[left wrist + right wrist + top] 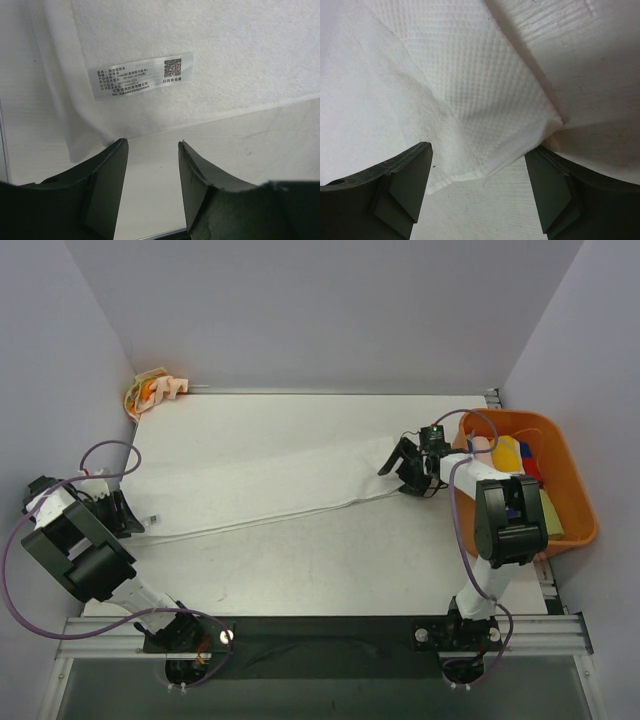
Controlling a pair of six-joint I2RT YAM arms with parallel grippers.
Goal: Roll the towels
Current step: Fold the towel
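Waffle-weave white towel (470, 90), soft folds (glossy label (142, 75) near edge); left gripper (152, 150), right gripper (477, 152) spread, empty.

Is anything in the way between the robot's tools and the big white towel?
Nothing visible. The left tool is open just short of the white towel, near its labelled corner, with only table between. The right tool is open over its other end.

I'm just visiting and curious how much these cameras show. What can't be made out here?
Top view: what lies in the orange bin; the right arm covers part, and the coloured pieces are too small to name.
Left wrist view: the print on the label of the white towel; too small and blurred.
Top view: how the cream towel in the far corner is folded; too small.
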